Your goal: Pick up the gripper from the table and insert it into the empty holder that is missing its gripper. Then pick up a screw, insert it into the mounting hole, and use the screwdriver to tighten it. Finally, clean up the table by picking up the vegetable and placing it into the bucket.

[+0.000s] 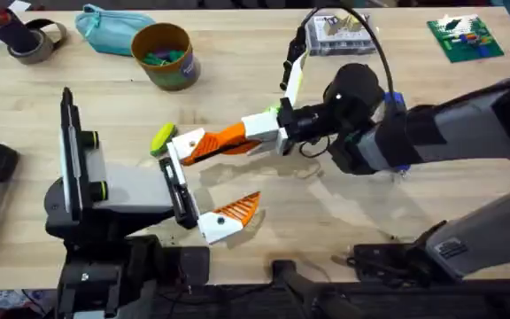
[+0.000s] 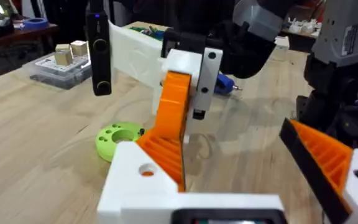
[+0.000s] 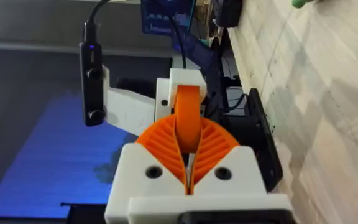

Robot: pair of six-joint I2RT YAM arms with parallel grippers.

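- Surface [image 1: 237, 80]: one wooden top, carrying everything below.
- Right tool [image 1: 224, 139]: one, clenched on the gripper [image 2: 173, 118]. In its own wrist view both ribbed pads press on the orange wedge's flanks.
- Left tool [image 1: 228, 177]: one, released and holding nothing. One side carries an orange finger [image 2: 325, 158]. The other side ends in the holder [image 2: 135, 180].
- Bucket [image 1: 162, 55]: one, well beyond the right tool's tip and far from both tools, with small coloured bits already inside.
- Side items, one each, all far from both tools: teal pouch [image 1: 113, 27], tape roll [image 1: 34, 40], clear box [image 1: 335, 35], green board [image 1: 463, 37].
- Holder: one, directly ahead of the right tool's pads, touching the gripper's base.
- Gripper: one loose piece, its base at or in the holder. Orange shows through the hole, so it looks seated or nearly so.
- Vegetable [image 1: 162, 139]: one, on the surface just past the holder, outside both tools' reach of grasp.
- Mounting hole [image 2: 146, 169]: one, with no screw in it.
- Progress: insertion looks close to finished. Left to do are the screw, the tightening and moving the vegetable to the bucket. I cannot pick out a screw or screwdriver with certainty.
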